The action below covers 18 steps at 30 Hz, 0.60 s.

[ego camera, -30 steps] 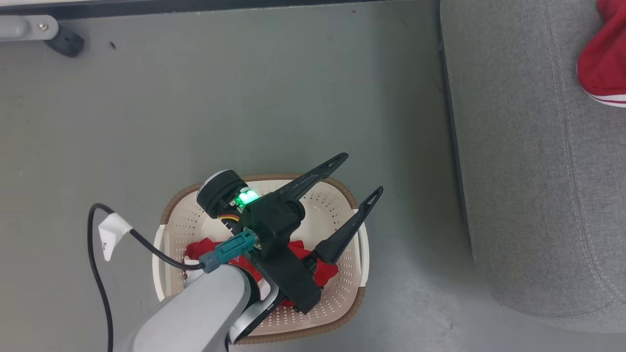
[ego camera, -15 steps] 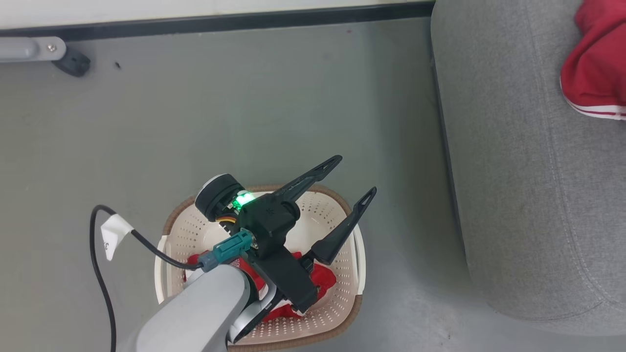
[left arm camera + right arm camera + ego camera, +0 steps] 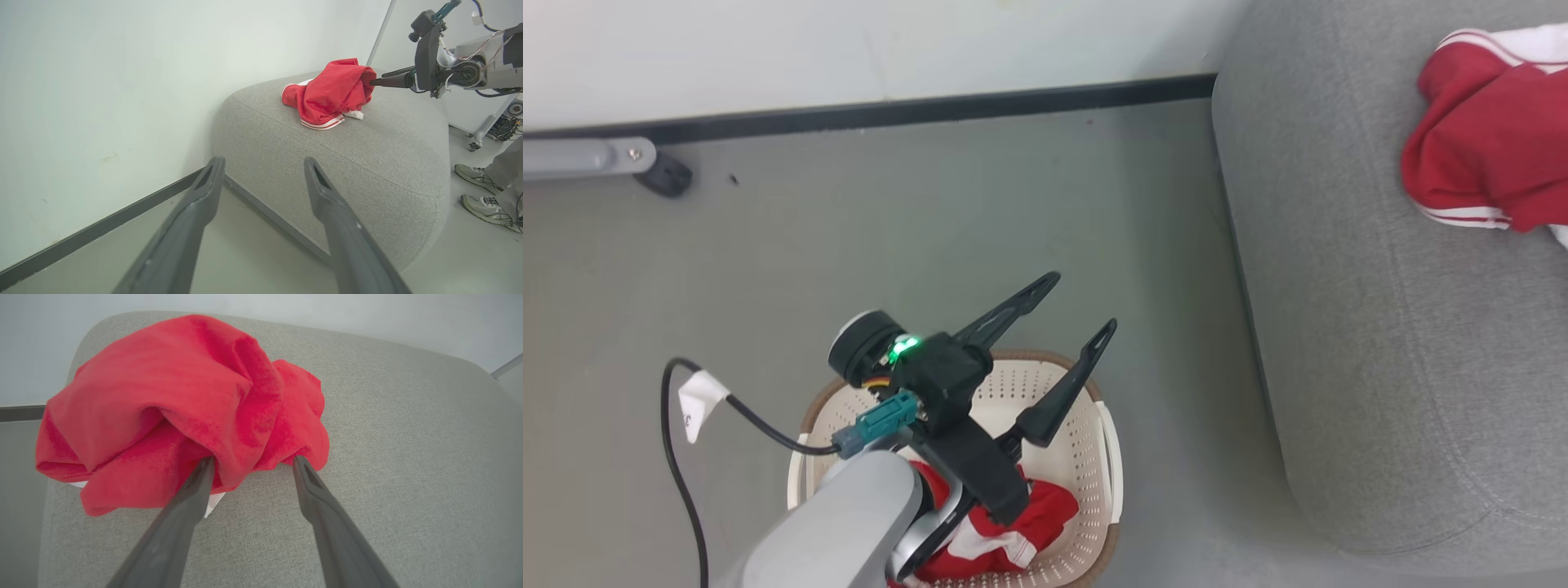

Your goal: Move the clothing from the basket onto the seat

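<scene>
clothing (image 3: 163,396) heaped on seat (image 3: 408,457); right gripper (image 3: 253,458) spread, tips at cloth.

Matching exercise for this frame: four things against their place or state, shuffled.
1 left claw
2 right claw
3 cream perforated plastic basket
4 grey woven-fabric seat

A on the floor, red-and-white garment inside
B open, tips at the crumpled red garment
C open, empty, above the basket
D next to the white wall, crumpled red garment on it

Pairs: 1-C, 2-B, 3-A, 4-D

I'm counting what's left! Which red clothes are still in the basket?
The red-and-white heap lying in the basket; the other heap already rests on the seat.
</scene>
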### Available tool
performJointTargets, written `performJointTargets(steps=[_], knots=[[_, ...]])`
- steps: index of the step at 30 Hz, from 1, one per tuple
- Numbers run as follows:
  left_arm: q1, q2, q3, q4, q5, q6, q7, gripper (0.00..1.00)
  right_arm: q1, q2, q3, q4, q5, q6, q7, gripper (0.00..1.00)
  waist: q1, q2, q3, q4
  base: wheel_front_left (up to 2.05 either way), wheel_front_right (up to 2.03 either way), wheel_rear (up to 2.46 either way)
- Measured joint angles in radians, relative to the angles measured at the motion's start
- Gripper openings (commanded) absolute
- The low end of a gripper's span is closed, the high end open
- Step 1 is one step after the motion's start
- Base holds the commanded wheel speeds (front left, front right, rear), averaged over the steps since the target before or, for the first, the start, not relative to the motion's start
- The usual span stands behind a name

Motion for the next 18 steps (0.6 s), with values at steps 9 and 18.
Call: performJointTargets(steps=[9, 18], knots=[[0.075, 0.007, 0.013, 0.04, -0.013, 0.0, -0.025, 1.0, 0.078, 0.004, 0.032, -0.032, -0.017, 0.009, -0.069, 1.0, -0.0001, -0.0001, -0.094, -0.022, 0.0, 0.0, 0.0], [0.135, 0.003, 0.034, 0.068, -0.05, 0.011, -0.036, 1.0, 0.182, 0.028, 0.005, -0.11, 0.026, 0.009, -0.207, 1.0, -0.0001, -0.0003, -0.188, -0.033, 0.0, 0.0, 0.0]])
